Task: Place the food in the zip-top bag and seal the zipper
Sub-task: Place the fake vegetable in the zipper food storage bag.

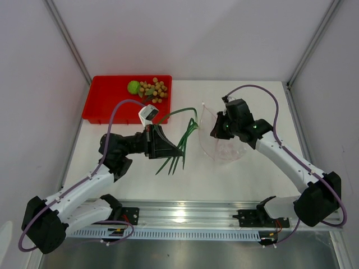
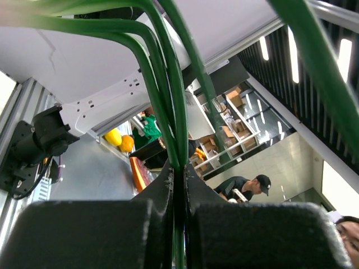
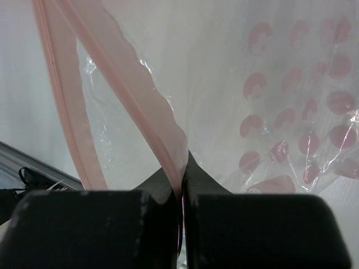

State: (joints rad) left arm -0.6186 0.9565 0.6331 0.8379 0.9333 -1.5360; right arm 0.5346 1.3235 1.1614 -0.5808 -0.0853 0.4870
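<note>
My left gripper point(image 1: 166, 147) is shut on the sprig of long thin green leaves point(image 1: 182, 140) and holds it above the table, left of the bag. In the left wrist view the leaves point(image 2: 168, 106) run up from between the closed fingers point(image 2: 178, 185). My right gripper point(image 1: 215, 128) is shut on the mouth edge of the clear zip-top bag point(image 1: 224, 143) and holds the mouth up and open. In the right wrist view the pinkish zipper strip point(image 3: 143, 106) is pinched at the jaws point(image 3: 182, 185). The lime-green fruit point(image 1: 133, 87) and the tan-brown bunch point(image 1: 153, 90) lie in the red tray.
The red tray point(image 1: 106, 101) stands at the back left of the table. White walls close in the left, right and back. A metal rail point(image 1: 185, 216) with both arm bases runs along the near edge.
</note>
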